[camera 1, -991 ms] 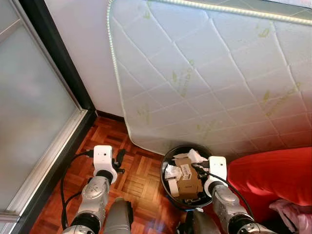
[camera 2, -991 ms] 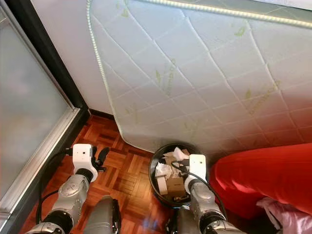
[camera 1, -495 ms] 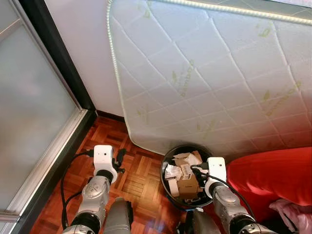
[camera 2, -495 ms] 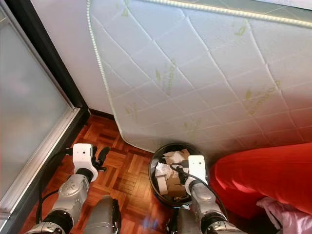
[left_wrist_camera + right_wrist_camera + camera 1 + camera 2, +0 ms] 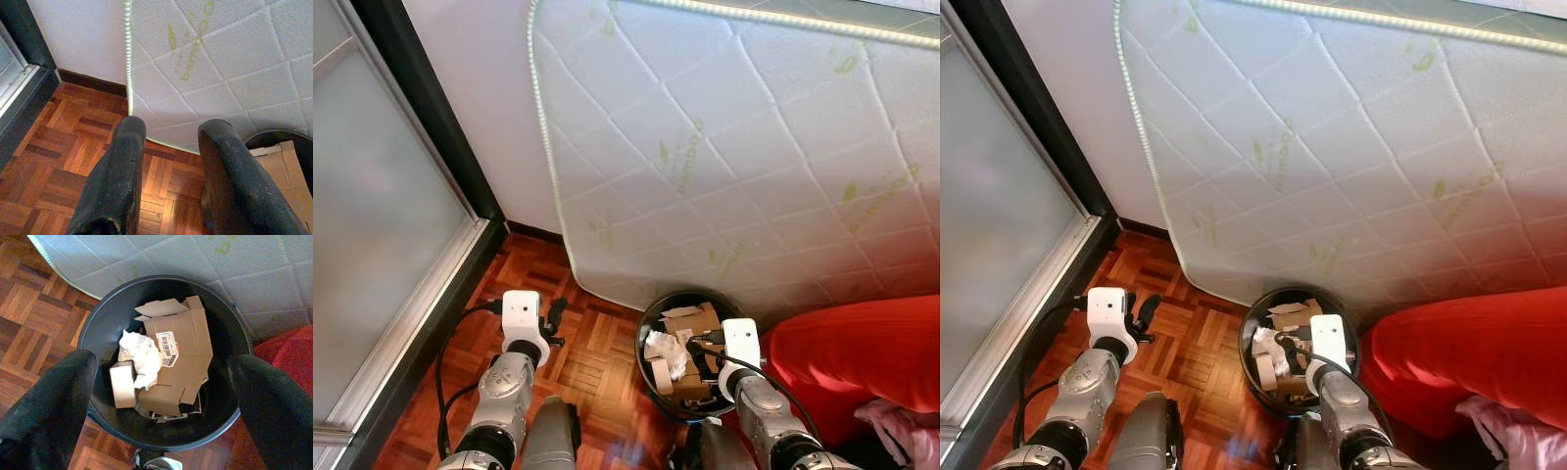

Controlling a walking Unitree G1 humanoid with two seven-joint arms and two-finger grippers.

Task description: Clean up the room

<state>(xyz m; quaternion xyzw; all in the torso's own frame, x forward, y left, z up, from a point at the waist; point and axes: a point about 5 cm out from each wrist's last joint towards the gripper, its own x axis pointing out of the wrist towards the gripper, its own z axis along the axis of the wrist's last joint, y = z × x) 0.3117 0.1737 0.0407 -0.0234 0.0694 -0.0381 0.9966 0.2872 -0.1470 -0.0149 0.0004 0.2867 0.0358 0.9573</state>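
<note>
The black bin (image 5: 164,431) stands on the parquet floor (image 5: 578,362) between the leaning mattress (image 5: 734,147) and the red cushion (image 5: 862,362), holding a cardboard box (image 5: 178,357) and crumpled paper (image 5: 142,355). Our right gripper (image 5: 161,396) hangs above its mouth, 2 fingers spread wide and empty. We should lift it straight up, clear of the rim. Our left gripper (image 5: 171,171) idles open over the floor.

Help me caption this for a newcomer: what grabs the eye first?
A big white quilted mattress leaning against the wall fills the upper scene. Below it on the parquet stands a black trash bin holding a cardboard box and crumpled paper, with the right gripper open above it and red fabric alongside.
</note>
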